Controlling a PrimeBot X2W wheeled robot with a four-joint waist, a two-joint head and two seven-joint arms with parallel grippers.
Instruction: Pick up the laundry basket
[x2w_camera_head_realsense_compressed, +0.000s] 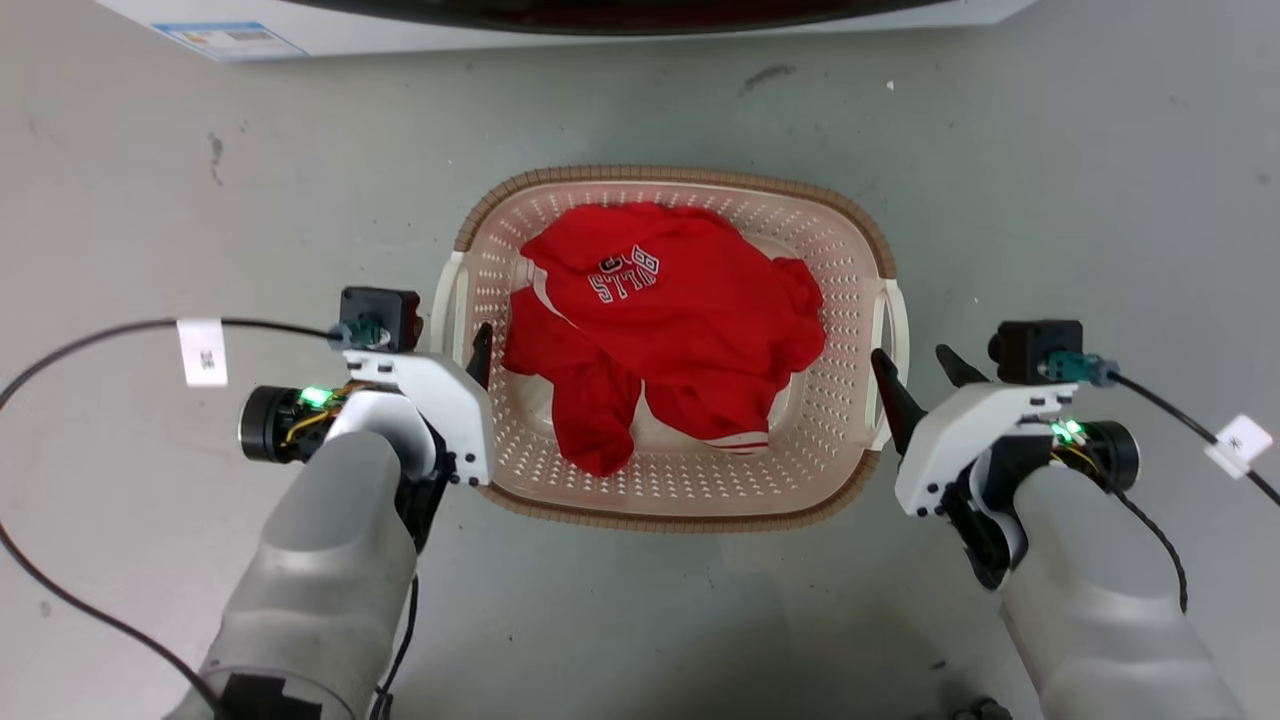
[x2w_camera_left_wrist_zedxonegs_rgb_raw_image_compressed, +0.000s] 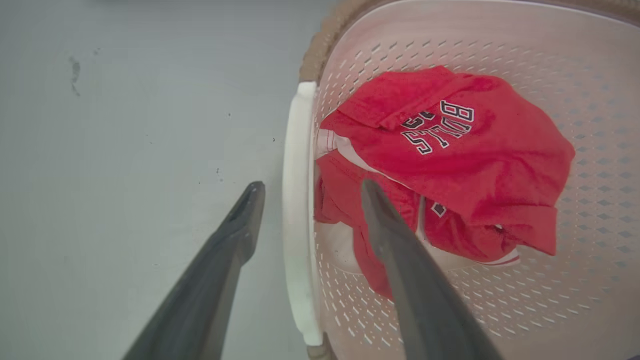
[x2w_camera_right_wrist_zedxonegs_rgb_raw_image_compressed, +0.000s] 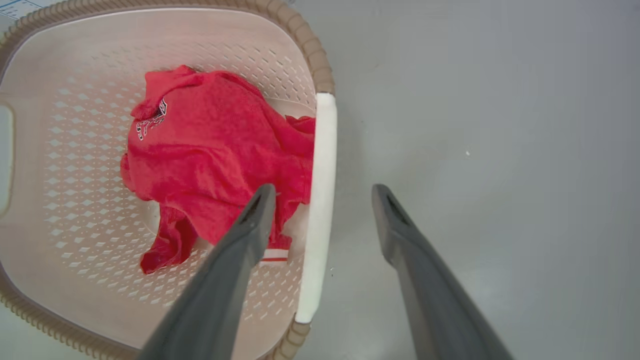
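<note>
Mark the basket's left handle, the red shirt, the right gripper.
left handle (x2w_camera_left_wrist_zedxonegs_rgb_raw_image_compressed: 298, 210), left wrist view, middle of the white bar.
red shirt (x2w_camera_head_realsense_compressed: 690, 330), head view, centre of the fabric.
right gripper (x2w_camera_head_realsense_compressed: 912, 353), head view, midway between its fingertips.

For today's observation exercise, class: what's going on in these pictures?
A two-armed robot is set to lift the laundry basket, which sits on the floor with a red shirt inside. The left gripper and right gripper are both open, each straddling a white side handle, one finger inside the basket and one outside. Neither has closed yet.
</note>
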